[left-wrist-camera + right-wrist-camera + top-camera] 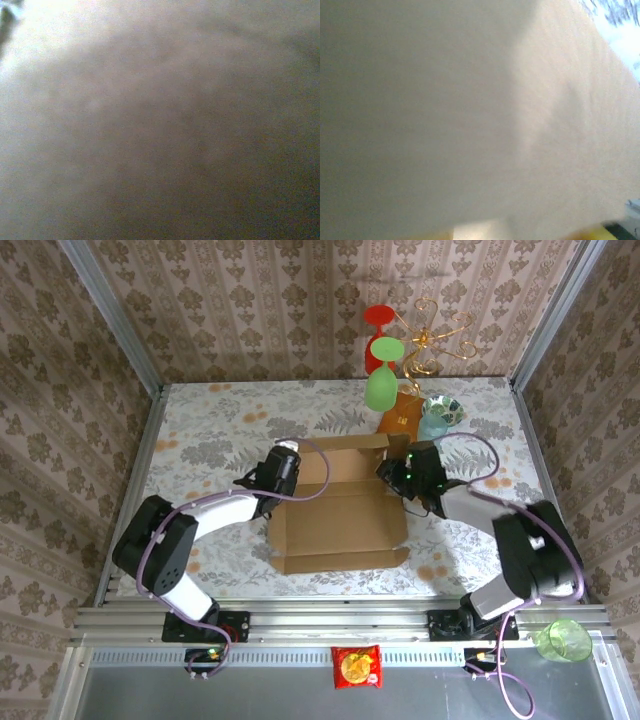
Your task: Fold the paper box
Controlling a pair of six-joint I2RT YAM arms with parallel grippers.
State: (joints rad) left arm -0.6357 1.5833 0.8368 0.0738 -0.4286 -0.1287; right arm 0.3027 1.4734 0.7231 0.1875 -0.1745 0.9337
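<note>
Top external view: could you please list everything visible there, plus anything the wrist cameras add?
paper box: one, tan-brown, partly folded, table centre between the arms; blurred cardboard close up in both wrist views
packet: one, orange-brown, behind the box's far right corner
glass cup: one, bluish clear, right of the packet
green goblet: one, far edge
red goblet: one, above the green one in the picture
wire stand: one, gold, far right
green cup: one, on the frame by the right base
snack bag: one, red, near edge centre
table: one, grey-white floral
left end effector: black, at the box's left wall
right end effector: black, at the box's right wall
</note>
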